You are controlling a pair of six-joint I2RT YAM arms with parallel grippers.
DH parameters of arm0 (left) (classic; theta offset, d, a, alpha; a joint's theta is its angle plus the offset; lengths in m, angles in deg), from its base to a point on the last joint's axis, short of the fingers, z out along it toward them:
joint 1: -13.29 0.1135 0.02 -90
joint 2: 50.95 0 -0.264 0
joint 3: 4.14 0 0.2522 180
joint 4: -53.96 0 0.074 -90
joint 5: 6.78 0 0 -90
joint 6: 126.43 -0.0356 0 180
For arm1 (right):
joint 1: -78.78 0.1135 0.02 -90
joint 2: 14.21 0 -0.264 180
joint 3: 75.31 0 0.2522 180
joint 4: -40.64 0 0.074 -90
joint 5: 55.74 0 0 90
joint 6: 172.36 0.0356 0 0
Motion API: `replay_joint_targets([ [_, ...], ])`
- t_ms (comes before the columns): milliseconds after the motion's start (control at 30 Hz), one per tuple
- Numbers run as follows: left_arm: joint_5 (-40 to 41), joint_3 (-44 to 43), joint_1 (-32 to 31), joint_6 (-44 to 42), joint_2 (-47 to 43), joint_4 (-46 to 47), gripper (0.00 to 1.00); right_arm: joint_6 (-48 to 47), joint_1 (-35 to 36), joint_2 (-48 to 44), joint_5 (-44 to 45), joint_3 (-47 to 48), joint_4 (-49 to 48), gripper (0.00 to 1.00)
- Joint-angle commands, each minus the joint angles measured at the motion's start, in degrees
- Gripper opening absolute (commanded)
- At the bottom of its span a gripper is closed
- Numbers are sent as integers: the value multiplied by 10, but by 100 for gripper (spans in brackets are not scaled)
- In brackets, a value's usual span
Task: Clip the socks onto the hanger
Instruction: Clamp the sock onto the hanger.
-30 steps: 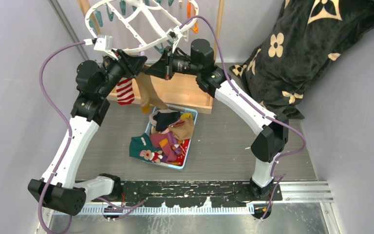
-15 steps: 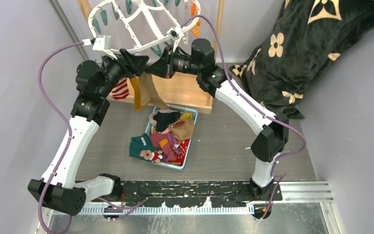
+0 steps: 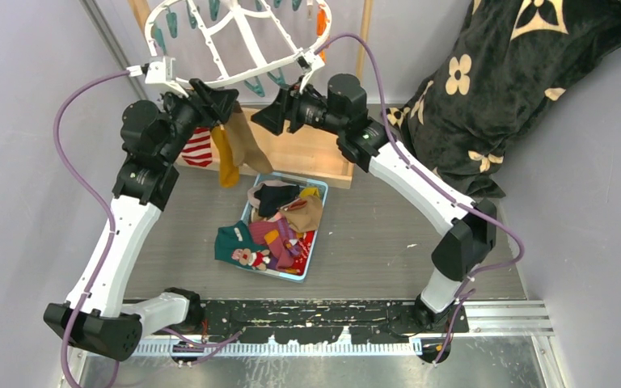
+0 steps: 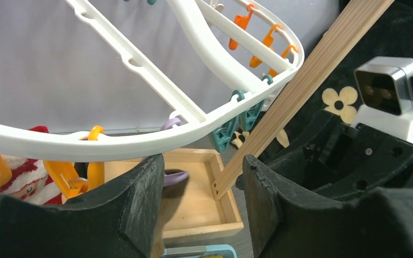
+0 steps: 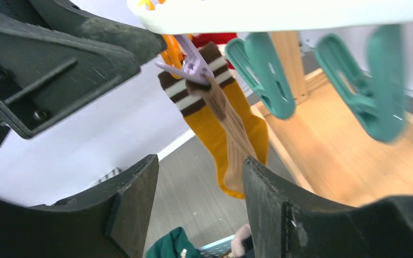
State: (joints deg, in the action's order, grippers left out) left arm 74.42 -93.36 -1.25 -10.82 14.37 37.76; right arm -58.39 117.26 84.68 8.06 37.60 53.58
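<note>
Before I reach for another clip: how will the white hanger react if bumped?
Likely swings: the hanger looks suspended, tilted. Thin open plastic frame, so probably light. The clipped mustard sock hangs limp and would sway too.

Quick headcount: one white hanger [image 4: 140, 145], three socks hanging off it (one red-white striped sock [image 3: 198, 149], one mustard sock [image 5: 209, 134], one tan sock [image 5: 236, 129]), one blue tray [image 3: 318, 230] with a sock heap [image 3: 279, 230] too jumbled to count, and one flowery black blanket [image 3: 525, 81].

Left tool [image 4: 203, 171] and right tool [image 5: 200, 171] raised, jaws apart.
</note>
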Motion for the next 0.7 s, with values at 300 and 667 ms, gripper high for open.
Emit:
replay_joint_targets([
  [300, 50, -106, 7, -2, -52, -109, 71, -100, -5, -86, 147, -78, -71, 71],
  [667, 49, -106, 7, -5, -55, -111, 70, -113, -8, -53, 142, -90, -127, 71],
])
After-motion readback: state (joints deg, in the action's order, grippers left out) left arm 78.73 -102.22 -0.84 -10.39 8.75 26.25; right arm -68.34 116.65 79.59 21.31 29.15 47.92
